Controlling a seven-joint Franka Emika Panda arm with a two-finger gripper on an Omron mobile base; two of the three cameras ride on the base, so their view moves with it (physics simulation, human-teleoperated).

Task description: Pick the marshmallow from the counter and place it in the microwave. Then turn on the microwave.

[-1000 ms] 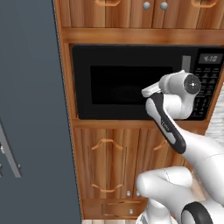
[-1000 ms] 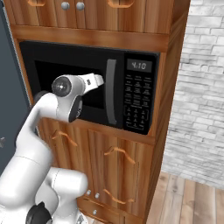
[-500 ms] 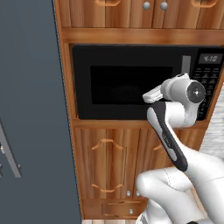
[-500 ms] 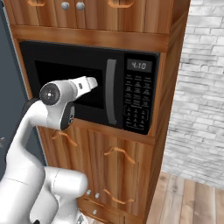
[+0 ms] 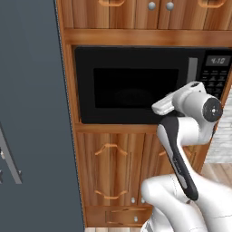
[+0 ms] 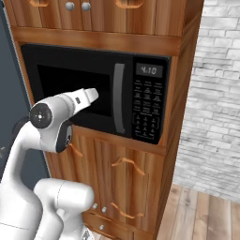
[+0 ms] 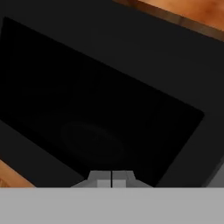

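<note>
The microwave (image 5: pixel 131 86) (image 6: pixel 93 75) is built into wooden cabinetry, and its dark window door is closed. Right of the window are its grey vertical handle (image 6: pixel 118 105) and the keypad (image 6: pixel 147 112) under a lit display (image 6: pixel 149 71). My hand is level with the lower part of the door and points at the window. In the hand view my gripper (image 7: pixel 111 178) is shut with nothing between its fingertips, close to the dark glass (image 7: pixel 109 87). A round turntable shows dimly through the window (image 5: pixel 131 96). The marshmallow and the counter are out of view.
A tall dark grey panel (image 5: pixel 31 113) stands left of the microwave. Wooden cabinet doors (image 5: pixel 113 172) and a drawer sit below it, and knobbed cupboards above. A white brick wall (image 6: pixel 215 93) and wooden floor (image 6: pixel 201 215) lie to the right.
My wrist has drawn back from the microwave door and dropped a little. The gripper has stayed shut, and the door has stayed closed.
</note>
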